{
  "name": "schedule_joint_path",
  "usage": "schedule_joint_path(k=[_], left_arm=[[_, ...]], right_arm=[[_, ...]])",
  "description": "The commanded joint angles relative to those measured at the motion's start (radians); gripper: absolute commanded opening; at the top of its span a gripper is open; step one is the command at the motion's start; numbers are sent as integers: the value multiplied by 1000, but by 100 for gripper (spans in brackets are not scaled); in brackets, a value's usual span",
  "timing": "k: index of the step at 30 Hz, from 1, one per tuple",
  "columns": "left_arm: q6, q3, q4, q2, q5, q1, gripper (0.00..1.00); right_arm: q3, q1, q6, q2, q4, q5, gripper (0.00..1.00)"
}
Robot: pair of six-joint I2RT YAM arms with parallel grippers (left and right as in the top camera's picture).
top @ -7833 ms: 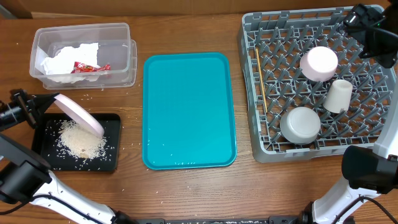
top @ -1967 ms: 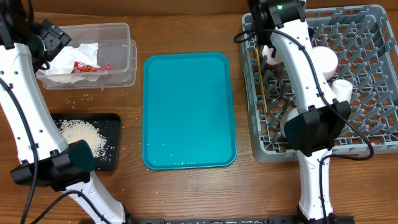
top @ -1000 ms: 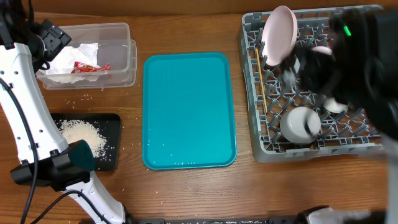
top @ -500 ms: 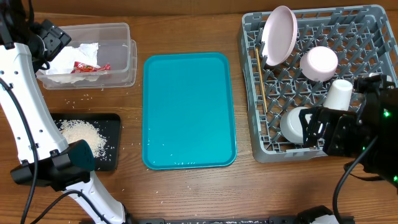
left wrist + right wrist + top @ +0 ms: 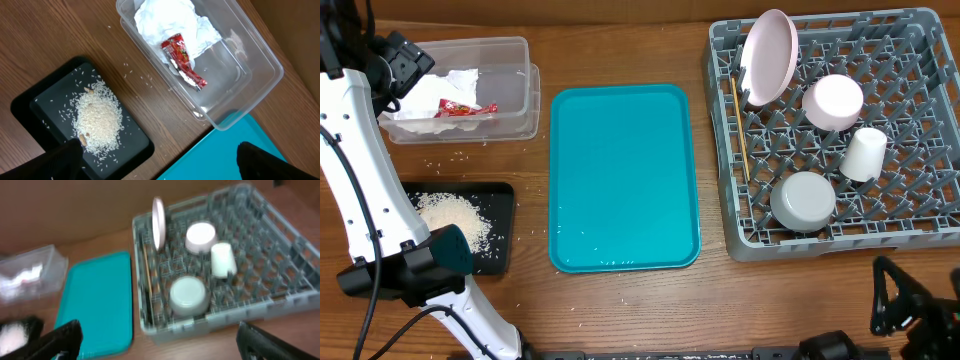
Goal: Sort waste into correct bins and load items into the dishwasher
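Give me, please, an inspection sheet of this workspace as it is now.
Surface: wooden table, loose rice grains near the black tray.
Job's things: plate on edge in grey rack, with dish, cup, white bowl, chopsticks; napkin and red wrapper in clear tub; rice pile in black tray.
Clutter: teal tray between bins and rack.
Tools: left tool open, holding nothing; right tool open, holding nothing.
Cables: black cable along left arm.
Surroundings: brown backdrop behind table.

Teal tray point(image 5: 624, 178); grey lattice rack point(image 5: 910, 160)
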Motion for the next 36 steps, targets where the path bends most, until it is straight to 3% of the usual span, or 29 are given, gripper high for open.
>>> schedule_joint_path(k=[1, 10, 20, 28, 36], left_arm=[[-6, 7, 1, 1, 1, -2, 100], [-6, 7, 1, 1, 1, -2, 100], [-6, 7, 1, 1, 1, -2, 100], [-6, 7, 1, 1, 1, -2, 100], [-6, 7, 2, 1, 1, -2, 100]], right_arm=[[-245, -71, 8, -142, 157, 36, 100], [-887, -163, -4, -480, 691, 32, 100], [-1400, -172, -69, -615, 1278, -94, 100], [-1592, -180, -83, -704, 1513, -120, 100], [-1744, -286, -90, -704, 1763, -202, 100]])
